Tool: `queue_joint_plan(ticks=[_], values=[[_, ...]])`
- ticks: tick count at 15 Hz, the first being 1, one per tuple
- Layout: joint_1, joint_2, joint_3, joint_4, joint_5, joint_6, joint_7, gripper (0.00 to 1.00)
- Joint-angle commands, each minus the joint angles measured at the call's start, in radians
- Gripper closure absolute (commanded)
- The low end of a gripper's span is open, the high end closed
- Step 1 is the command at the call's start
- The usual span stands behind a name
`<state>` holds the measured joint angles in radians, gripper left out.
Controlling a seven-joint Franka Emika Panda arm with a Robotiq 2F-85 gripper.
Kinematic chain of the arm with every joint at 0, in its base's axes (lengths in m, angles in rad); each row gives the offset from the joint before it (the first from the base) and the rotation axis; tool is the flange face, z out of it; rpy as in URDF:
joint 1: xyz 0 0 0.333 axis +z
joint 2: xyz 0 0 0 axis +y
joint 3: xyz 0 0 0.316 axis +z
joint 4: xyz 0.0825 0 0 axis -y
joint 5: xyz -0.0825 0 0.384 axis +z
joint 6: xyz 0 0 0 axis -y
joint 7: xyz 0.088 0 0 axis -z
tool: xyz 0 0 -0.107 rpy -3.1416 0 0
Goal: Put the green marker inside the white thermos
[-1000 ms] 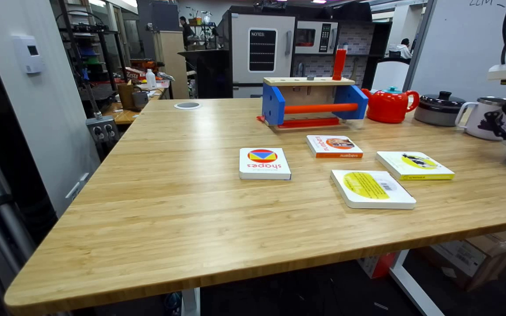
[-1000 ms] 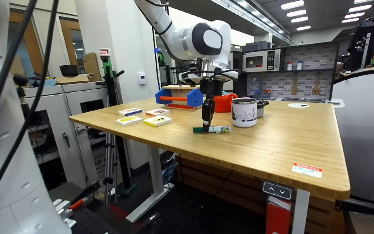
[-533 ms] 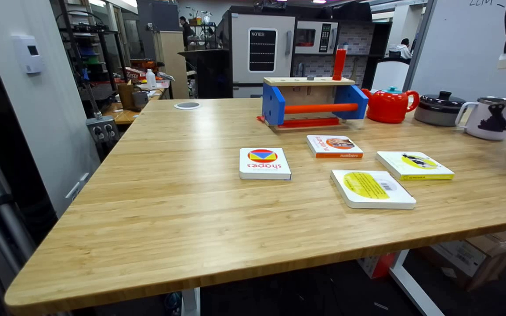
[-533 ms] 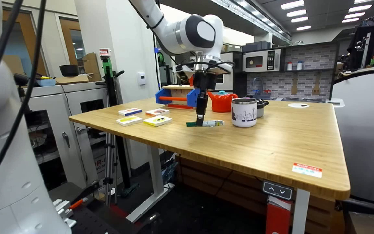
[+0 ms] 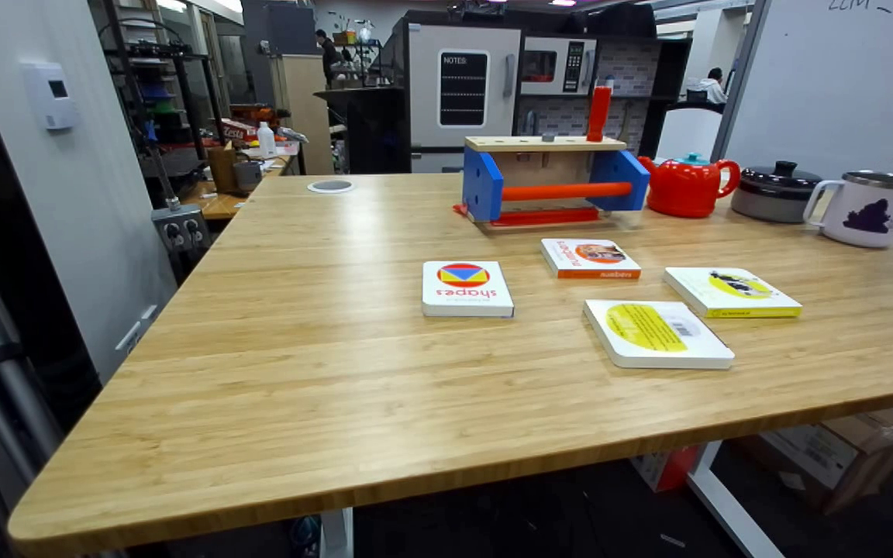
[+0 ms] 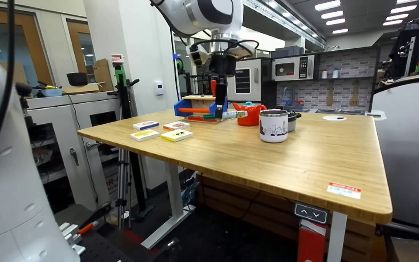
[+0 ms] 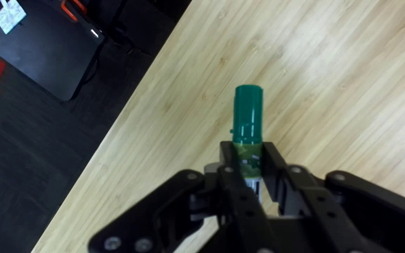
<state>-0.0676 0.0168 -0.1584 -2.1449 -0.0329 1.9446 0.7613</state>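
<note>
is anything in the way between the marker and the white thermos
Nothing visible stands in the way. The gripper holds the green marker above the table, and no object shows between it and the white thermos. The red teapot shows behind the marker in an exterior view and looks outside its path.

1. Marker (image 7: pixel 247 131): dk grn cap, yellowish-grn band, pale body.
2. Thermos (image 6: pixel 273 126): wht w/ dk skyline pattern, grey rim.
3. Hand (image 7: pixel 247 149): blk.
4. Surface (image 5: pixel 338 349): lt tan w/ streaky grain.
5. Teapot (image 5: pixel 683 190): red w/ teal top.
6. Pot (image 5: pixel 772 203): grey, blk top.
7. Toy bench (image 5: pixel 567 191): blue sides, red-orange bar, pale wood top.
8. Shapes book (image 5: pixel 467 288): wht w/ red, yellow, blue circle.
</note>
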Motion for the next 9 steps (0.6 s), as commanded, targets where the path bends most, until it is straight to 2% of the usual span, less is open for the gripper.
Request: queue_joint_plan(ticks=[1, 9], values=[[-0.010, -0.083, 0.026, -0.020, -0.026, -0.024, -0.033, 0.94], [-0.018, -0.152, 0.069, -0.015, -0.029, -0.058, -0.057, 0.94]])
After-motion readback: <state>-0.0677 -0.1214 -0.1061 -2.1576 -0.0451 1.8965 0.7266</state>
